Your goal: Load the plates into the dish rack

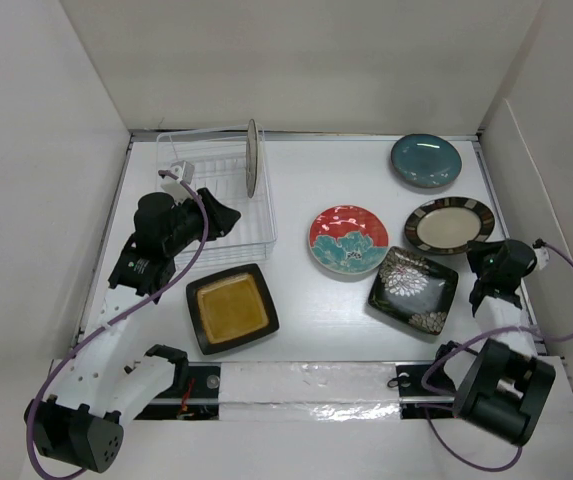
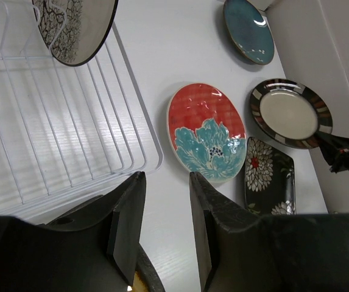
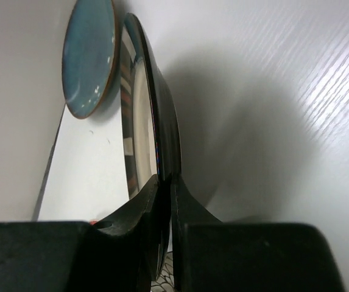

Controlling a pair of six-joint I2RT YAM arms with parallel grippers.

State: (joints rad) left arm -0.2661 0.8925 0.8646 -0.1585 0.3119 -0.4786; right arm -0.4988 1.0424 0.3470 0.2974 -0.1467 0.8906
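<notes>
The white wire dish rack [image 1: 198,205] stands at the back left with a cream plate [image 1: 252,157] upright in it. The brown amber-centred square plate [image 1: 231,308], red patterned plate [image 1: 348,239], black floral square plate [image 1: 413,289] and teal plate [image 1: 426,160] are on the table. My left gripper [image 2: 166,176] is open and empty, just off the rack's near right corner [image 2: 144,164]. My right gripper [image 3: 165,179] is shut on the rim of the black-gold-rimmed plate [image 3: 139,121], seen edge-on.
White walls close the table at the back and both sides. The teal plate [image 3: 89,58] lies close behind the gripped plate by the right wall. In the left wrist view the red plate [image 2: 207,131] and floral plate [image 2: 268,182] lie ahead.
</notes>
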